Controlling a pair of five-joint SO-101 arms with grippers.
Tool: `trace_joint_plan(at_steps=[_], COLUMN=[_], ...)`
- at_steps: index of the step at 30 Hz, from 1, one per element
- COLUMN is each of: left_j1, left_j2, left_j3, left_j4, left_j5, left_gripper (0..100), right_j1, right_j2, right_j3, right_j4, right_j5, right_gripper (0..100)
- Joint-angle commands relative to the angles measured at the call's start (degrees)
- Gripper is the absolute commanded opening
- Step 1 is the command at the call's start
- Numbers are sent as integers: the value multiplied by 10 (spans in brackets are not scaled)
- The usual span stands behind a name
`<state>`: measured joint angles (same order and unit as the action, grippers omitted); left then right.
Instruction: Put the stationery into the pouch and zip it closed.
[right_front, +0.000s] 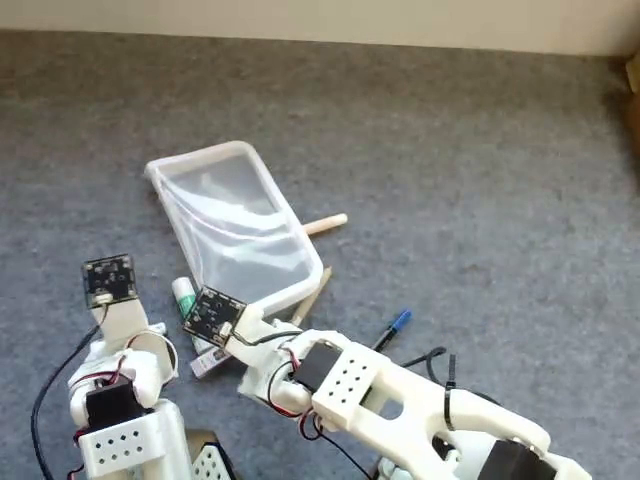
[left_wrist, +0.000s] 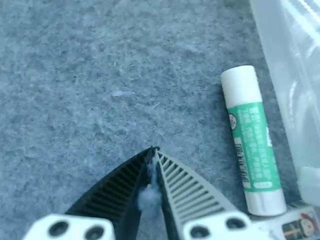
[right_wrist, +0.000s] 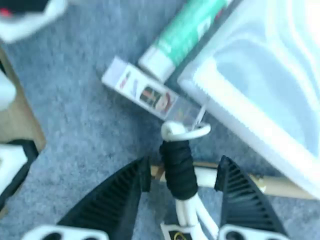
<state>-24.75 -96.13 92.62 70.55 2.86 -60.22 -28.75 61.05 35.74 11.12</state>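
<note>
The clear pouch (right_front: 232, 222) lies flat on the grey carpet, its near edge (right_wrist: 260, 115) beside my right gripper. A green-and-white glue stick (left_wrist: 250, 145) (right_wrist: 185, 35) lies along the pouch's side. A small clear box (right_wrist: 147, 95) (right_front: 205, 362) sits at the glue stick's end. A wooden pencil (right_wrist: 280, 187) (right_front: 310, 297) runs under my right gripper (right_wrist: 183, 162), which is open just above the carpet with a bundled white cable between the fingers. My left gripper (left_wrist: 152, 150) is shut and empty over bare carpet, to the side of the glue stick.
A second wooden stick (right_front: 325, 223) pokes out from the pouch's far side. A blue pen (right_front: 395, 325) lies on the carpet beside the right arm (right_front: 400, 395). The left arm's base (right_front: 120, 420) stands at the near left. Carpet beyond the pouch is open.
</note>
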Motion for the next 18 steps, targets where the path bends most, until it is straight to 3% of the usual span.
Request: trace_joint_plan(at_steps=[1, 11, 18], left_j1=[-20, -25, -25], left_j2=[-6, -6, -6], left_j3=[-37, 32, 37], left_j4=[0, -99, -105], left_j5=[-3, -1, -2], left_gripper=[5, 5, 5], right_j1=[-5, -5, -5], right_j2=[-2, -2, 31], right_j3=[12, 34, 34], right_j4=[-51, -76, -75], right_j5=[-4, -3, -3], right_gripper=[200, 199, 199])
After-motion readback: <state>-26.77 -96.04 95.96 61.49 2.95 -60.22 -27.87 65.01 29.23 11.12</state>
